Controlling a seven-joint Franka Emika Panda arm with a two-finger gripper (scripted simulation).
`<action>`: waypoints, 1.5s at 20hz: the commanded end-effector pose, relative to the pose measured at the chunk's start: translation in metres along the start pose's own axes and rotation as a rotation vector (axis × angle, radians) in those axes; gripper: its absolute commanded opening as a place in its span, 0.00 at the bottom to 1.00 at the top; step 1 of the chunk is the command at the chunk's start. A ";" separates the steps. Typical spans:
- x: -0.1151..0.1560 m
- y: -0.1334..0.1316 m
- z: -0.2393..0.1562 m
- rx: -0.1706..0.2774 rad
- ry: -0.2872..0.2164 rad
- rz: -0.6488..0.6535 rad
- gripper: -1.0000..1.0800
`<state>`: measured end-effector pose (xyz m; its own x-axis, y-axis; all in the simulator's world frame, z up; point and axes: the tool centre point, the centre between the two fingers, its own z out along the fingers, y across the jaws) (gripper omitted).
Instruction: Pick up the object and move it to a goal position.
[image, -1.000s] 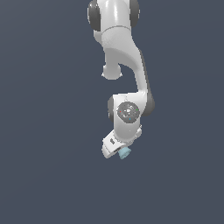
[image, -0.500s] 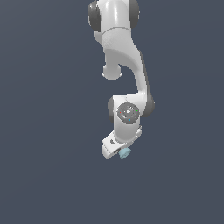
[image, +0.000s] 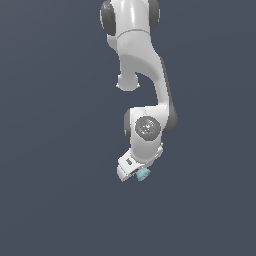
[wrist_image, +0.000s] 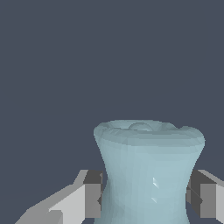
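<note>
Right now the small pale blue spool-shaped object (wrist_image: 148, 175) sits between the two grey-tipped fingers (wrist_image: 92, 194) of the white hand (image: 133, 172), narrow waist level with the pads, flared end sticking out past the tips. Both pads touch its sides in the wrist view, so the hand is clamped on the object. In the exterior view the object (image: 143, 174) shows as a pale dot at the lower end of the white arm (image: 145, 75), just beside the fingertips. Background is flat dark slate all around the hand; nothing near it, nothing blocking it. No table surface distinguishable.
</note>
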<state>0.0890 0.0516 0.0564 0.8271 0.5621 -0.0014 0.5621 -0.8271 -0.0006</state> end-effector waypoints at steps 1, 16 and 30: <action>0.002 -0.004 -0.007 -0.001 0.001 -0.001 0.00; 0.037 -0.077 -0.129 -0.001 0.001 -0.001 0.00; 0.071 -0.135 -0.233 -0.001 0.001 -0.001 0.00</action>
<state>0.0717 0.1993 0.2829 0.8260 0.5637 0.0013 0.5637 -0.8260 0.0004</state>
